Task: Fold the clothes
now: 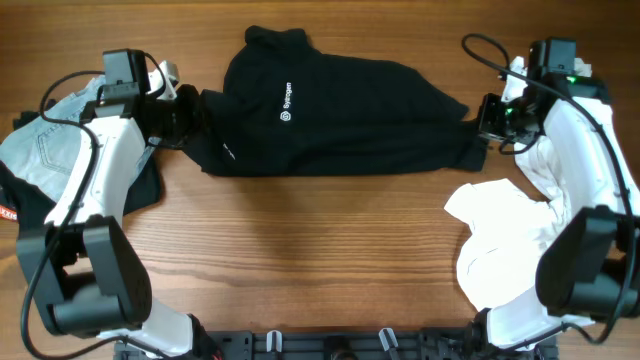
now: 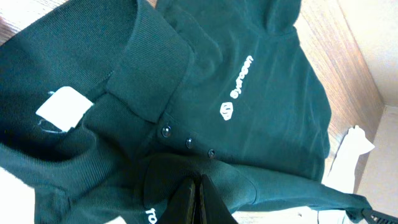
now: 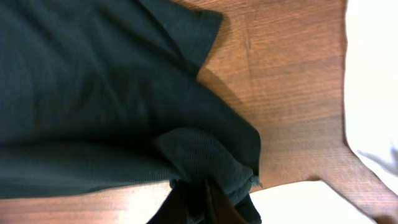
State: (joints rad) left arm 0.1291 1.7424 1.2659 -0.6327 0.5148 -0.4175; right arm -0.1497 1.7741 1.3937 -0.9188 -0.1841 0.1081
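Note:
A black polo shirt [image 1: 330, 110] with a small white chest logo lies stretched across the far middle of the table. My left gripper [image 1: 192, 112] is shut on the shirt's left end; in the left wrist view [image 2: 196, 186] its fingers pinch the dark fabric below the button placket. My right gripper [image 1: 484, 128] is shut on the shirt's right end; in the right wrist view [image 3: 208, 186] a bunched fold of fabric sits between the fingers. The collar [image 1: 278, 37] points to the left.
Grey jeans [image 1: 45, 145] and a dark garment [image 1: 140, 185] lie at the left edge. A white garment [image 1: 500, 240] is piled at the right, under the right arm. Bare wood table [image 1: 320, 260] lies in front of the shirt.

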